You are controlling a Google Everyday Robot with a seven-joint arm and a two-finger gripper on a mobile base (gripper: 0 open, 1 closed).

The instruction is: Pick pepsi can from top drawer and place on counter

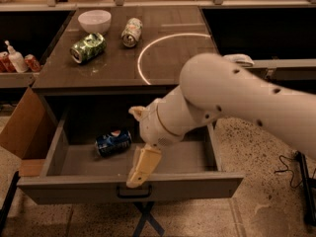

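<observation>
The pepsi can (113, 142) lies on its side in the open top drawer (197, 187), at the left of the drawer floor, logo facing up. My gripper (140, 169) hangs from the big white arm over the front middle of the drawer, pointing down and to the left. It is just right of the can and nearer the drawer front, apart from the can and holding nothing. The counter (173, 58) with its white arc lies above and behind the drawer. The arm covers the drawer's right rear part.
On the counter's far left lie a green-patterned can (88, 47) and a pale can (132, 32), with a white bowl (94, 20) behind them. A cardboard box (24, 132) leans against the drawer's left side. A bottle stands on a left shelf.
</observation>
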